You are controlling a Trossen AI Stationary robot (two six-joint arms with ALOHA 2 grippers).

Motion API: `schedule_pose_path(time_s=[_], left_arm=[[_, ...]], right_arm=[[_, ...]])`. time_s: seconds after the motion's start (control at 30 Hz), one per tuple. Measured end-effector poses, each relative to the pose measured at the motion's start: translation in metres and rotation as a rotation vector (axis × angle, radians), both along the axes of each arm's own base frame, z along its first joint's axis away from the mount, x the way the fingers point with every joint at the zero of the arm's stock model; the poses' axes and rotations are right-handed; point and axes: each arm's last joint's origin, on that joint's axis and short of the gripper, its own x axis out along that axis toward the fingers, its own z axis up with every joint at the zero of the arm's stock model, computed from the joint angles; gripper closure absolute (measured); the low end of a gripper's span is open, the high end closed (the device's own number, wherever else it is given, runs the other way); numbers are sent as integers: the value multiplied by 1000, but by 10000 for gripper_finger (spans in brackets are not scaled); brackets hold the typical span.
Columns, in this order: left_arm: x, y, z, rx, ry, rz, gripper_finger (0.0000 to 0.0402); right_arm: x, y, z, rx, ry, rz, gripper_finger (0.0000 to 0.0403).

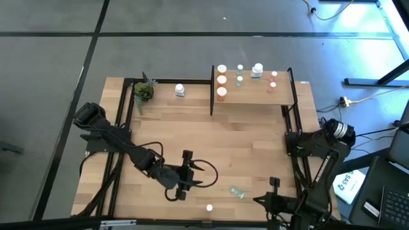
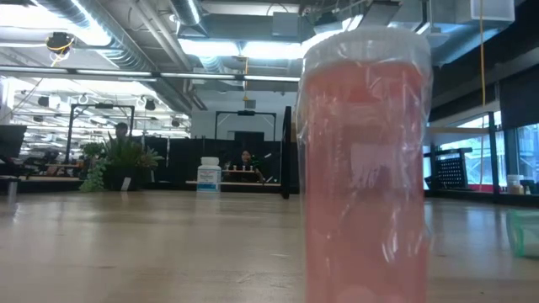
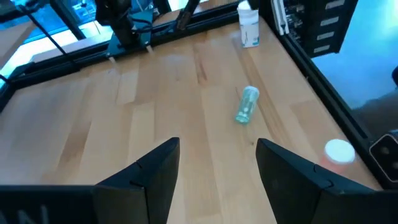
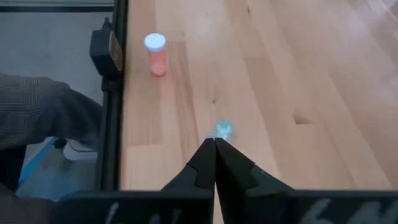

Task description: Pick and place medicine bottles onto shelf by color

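Standing nearest, at the bottom edge of the high view: pinkish-red bottle point(image 1: 209, 207), upright, white cap up, filling the right-centre of the low view point(image 2: 364, 168). Lying just beyond, right of centre: green bottle point(image 1: 238, 192) on its side on the tabletop point(image 1: 255, 147), untouched. Hovering left of it, lower centre of the frame: left gripper point(image 1: 206, 174), fingers spread, nothing between them; same green bottle ahead of those fingers in the left wrist view point(image 3: 246, 104). Moving at lower right: right gripper point(image 1: 259, 199), fingers pressed together, holding nothing; green bottle just past the tips point(image 4: 222, 129). Placed farther off, upper right: shelf point(image 1: 255, 94), bearing orange bottles point(image 1: 221, 80) in a column at its left end, green, white and pinkish-red ones to the right. Standing upper centre: lone white bottle point(image 1: 179, 90); potted plant point(image 1: 144, 91) to its left.
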Motion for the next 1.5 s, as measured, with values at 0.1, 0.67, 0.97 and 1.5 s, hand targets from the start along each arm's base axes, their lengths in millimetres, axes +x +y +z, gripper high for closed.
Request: schedule_pose_path(time_s=[0.1,0.67,0.97,1.5], left_arm=[[-1,1,1,3,5,-1,195],[3,6,3,-8,-14,13,195],[3,6,3,-7,-13,14,195],[3,6,3,-7,-13,15,195]], right_arm=[[3,7,-6,17,-13,10,397],[1,16,-10,-31,-93,40,397],[1,20,-8,5,-106,52,397],[7,37,-27,25,-187,30,397]])
